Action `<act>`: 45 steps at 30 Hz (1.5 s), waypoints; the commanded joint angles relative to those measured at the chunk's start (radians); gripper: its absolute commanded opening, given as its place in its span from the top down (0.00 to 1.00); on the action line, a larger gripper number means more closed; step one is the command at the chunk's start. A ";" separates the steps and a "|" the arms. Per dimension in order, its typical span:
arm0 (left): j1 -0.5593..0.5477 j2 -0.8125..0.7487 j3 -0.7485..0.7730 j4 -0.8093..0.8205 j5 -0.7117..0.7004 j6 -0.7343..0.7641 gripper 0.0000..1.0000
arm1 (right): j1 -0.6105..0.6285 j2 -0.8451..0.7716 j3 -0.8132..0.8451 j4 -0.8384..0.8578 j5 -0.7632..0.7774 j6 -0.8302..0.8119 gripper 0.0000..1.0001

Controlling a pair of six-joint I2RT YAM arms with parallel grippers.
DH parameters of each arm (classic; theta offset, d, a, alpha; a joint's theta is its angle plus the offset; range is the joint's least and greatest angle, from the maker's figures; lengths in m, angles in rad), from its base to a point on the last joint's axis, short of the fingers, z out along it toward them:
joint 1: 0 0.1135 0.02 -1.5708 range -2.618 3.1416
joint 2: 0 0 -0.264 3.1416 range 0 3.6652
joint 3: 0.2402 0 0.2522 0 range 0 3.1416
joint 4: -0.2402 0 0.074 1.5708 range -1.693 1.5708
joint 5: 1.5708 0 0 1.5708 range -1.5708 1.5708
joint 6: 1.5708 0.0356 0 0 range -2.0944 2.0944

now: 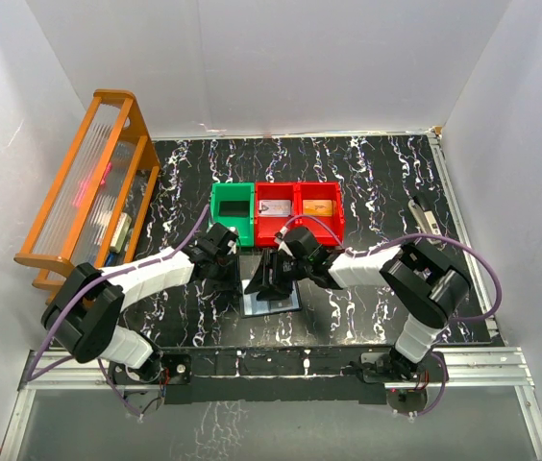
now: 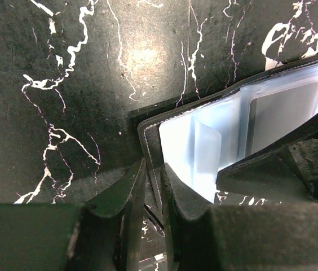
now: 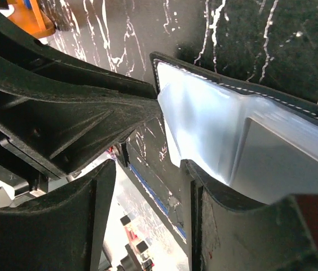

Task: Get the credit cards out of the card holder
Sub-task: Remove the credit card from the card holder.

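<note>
left wrist | card holder (image 2: pixel 198 135) edge seemingly clamped in left gripper (image 2: pixel 153 165)

**Setting:** robotics laboratory test cell.

**Evidence:**
- Black, white-veined counter (image 1: pixel 377 173), enclosed at its far edge and on both sides by plain white panel walls (image 1: pixel 290 58).
- Aluminium rail (image 1: pixel 482 360) along the counter's near edge, with two robot arms bolted to it: left arm (image 1: pixel 146 279) and right arm (image 1: pixel 367 264).
- Purple cables (image 1: pixel 492 288) looping from the arms over the counter.
- One green bin (image 1: pixel 232 229) and two red bins (image 1: pixel 296 206) in a row at the counter's middle.
- Orange rack (image 1: pixel 88 182) at the counter's left edge.
</note>
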 commanded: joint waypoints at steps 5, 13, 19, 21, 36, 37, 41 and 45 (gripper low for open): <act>0.003 -0.032 -0.010 -0.014 0.000 -0.008 0.83 | 0.005 -0.088 0.020 0.133 -0.090 -0.012 0.46; 0.002 -0.031 -0.011 -0.006 0.001 -0.007 0.83 | 0.004 -0.198 0.019 -0.015 0.016 -0.057 0.45; 0.003 -0.029 -0.010 -0.006 0.004 -0.002 0.84 | -0.024 -0.283 0.021 -0.232 0.216 -0.141 0.56; 0.003 -0.032 -0.010 -0.007 0.004 -0.003 0.84 | -0.029 -0.265 0.007 -0.218 0.193 -0.141 0.64; 0.003 -0.161 0.034 0.000 -0.008 -0.002 0.41 | 0.012 -0.019 0.057 -0.198 0.125 -0.166 0.84; 0.003 -0.161 0.030 0.013 0.006 0.002 0.39 | 0.012 -0.014 0.056 -0.199 0.132 -0.164 0.84; 0.003 -0.134 0.033 0.007 0.031 0.014 0.35 | 0.012 -0.025 0.050 -0.205 0.145 -0.161 0.83; 0.003 -0.117 0.018 0.006 0.042 0.017 0.37 | 0.012 -0.050 0.051 -0.202 0.139 -0.164 0.82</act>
